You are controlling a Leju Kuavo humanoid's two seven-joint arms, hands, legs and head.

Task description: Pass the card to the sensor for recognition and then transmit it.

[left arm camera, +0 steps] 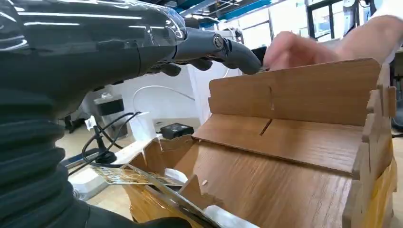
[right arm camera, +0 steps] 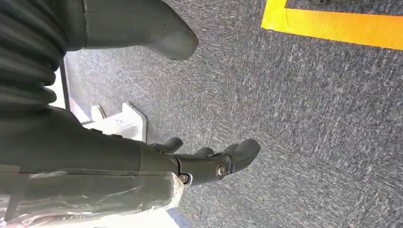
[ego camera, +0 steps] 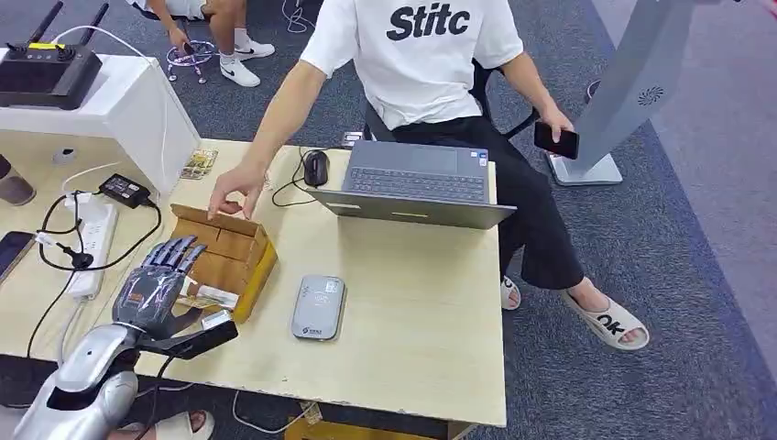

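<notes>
Wooden table (ego camera: pixel 412 302): left hand (ego camera: pixel 158 289) fingers spread above card (ego camera: pixel 203 298), empty; right hand (right arm camera: pixel 199 164) loosely open.

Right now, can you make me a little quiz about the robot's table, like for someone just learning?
1. True or false: the grey sensor lies on the table to the right of the wooden box.
2. Whose hand touches the far edge of the wooden box: A) the robot's left hand, B) the person's hand, C) nobody's?
3. Fill in: the robot's right hand hangs over the grey ____.

Key
1. True.
2. B. The left hand hovers above the near end of the box, where a card lies.
3. Carpet.
</notes>
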